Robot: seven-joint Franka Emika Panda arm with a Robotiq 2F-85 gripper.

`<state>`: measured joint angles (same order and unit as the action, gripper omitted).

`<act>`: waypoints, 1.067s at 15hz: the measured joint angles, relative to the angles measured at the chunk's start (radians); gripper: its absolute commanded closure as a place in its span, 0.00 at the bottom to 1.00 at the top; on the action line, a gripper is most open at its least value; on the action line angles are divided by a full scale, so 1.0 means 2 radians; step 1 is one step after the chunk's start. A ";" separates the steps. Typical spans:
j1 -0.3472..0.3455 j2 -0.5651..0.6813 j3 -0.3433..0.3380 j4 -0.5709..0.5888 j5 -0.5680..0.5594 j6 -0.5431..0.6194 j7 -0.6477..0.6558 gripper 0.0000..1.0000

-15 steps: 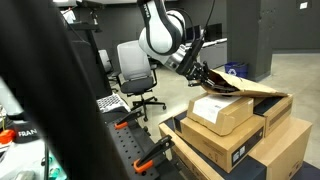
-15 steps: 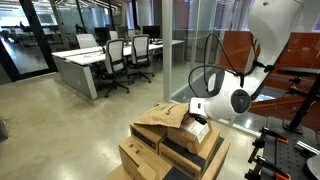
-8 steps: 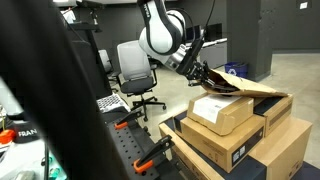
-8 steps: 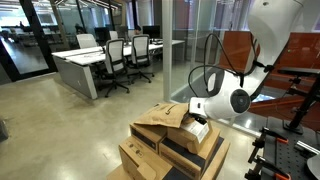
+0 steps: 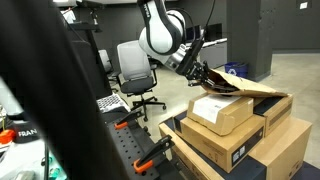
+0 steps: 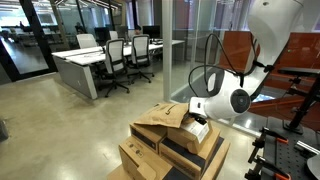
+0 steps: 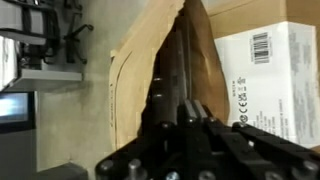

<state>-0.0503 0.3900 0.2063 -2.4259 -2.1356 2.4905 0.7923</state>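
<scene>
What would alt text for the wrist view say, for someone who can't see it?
A black gripper pinches the edge of a brown envelope, seen from just behind the fingers. A cardboard box with a white barcode label lies beside it.

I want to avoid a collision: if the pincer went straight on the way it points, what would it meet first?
The brown envelope that the pincer grips; beyond it, probably the cardboard box, but depth is unclear.
</scene>
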 measured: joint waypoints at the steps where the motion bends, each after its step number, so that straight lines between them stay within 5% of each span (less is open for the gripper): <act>1: 0.000 0.000 0.000 0.000 0.000 0.000 0.002 1.00; 16: 0.000 -0.009 0.007 -0.009 -0.008 0.000 0.019 1.00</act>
<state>-0.0503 0.3718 0.2193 -2.4440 -2.1510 2.4905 0.8305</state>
